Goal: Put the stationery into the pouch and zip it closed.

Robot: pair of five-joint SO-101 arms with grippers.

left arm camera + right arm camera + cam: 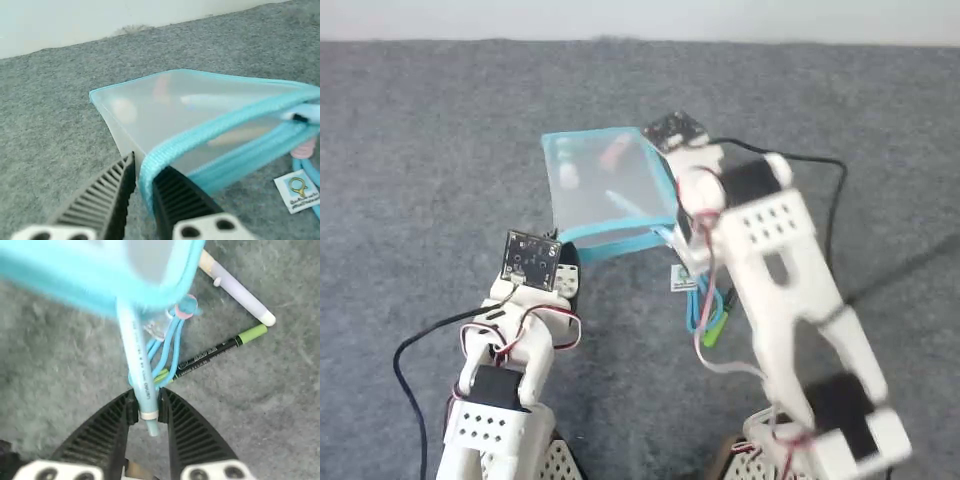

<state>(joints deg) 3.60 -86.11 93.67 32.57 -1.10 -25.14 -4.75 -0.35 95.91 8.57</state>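
The left end effector (143, 170) clamped the zip edge of the translucent turquoise-trimmed pouch (165, 107); the right end effector (147, 402) gripped a pale blue pen (135, 350), its long axis running straight to the pouch mouth.

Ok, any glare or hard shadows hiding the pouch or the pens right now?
High view: soft, even light, no hard shadows on the grey mat. Left wrist view: no glare on the pouch; its frosted wall shows the contents only as faint shapes. Right wrist view: evenly lit; the blue pen in the right gripper and the green-tipped marker show plainly.
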